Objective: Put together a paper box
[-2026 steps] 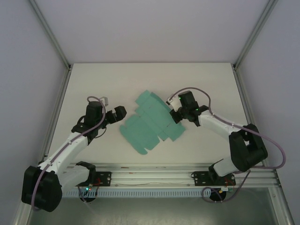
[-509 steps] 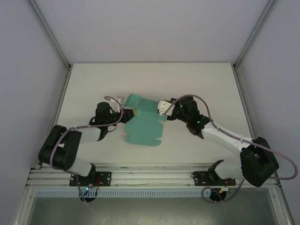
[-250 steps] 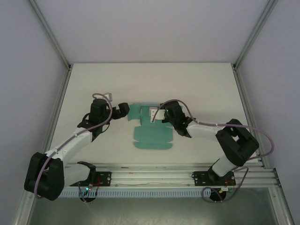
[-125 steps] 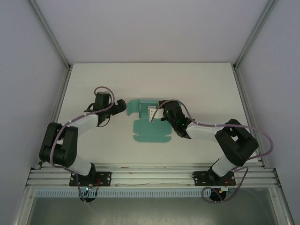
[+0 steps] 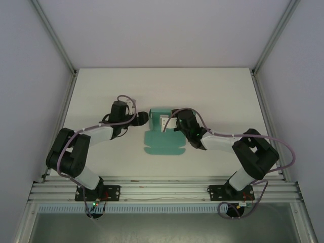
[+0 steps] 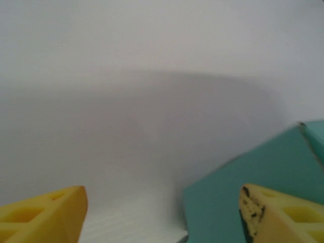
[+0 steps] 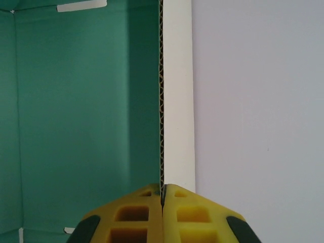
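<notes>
My right gripper (image 7: 162, 191) is clamped tight on an upright wall of the paper box (image 5: 162, 144) — holding it erect, I judge, while the box's left side gets folded. My left gripper (image 6: 162, 207) sits at that left side, jaws wide, gripping nothing. The right wrist view gives the fluted card edge — overhead gives the box's flat near panel.

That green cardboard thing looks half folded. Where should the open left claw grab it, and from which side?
Probably the raised flap at the left of the paper box, approached from the left, with the open jaws of the left gripper astride its thin edge. The card there is a thin sheet standing up, and the right gripper pinches another upright wall's edge the same way.
</notes>
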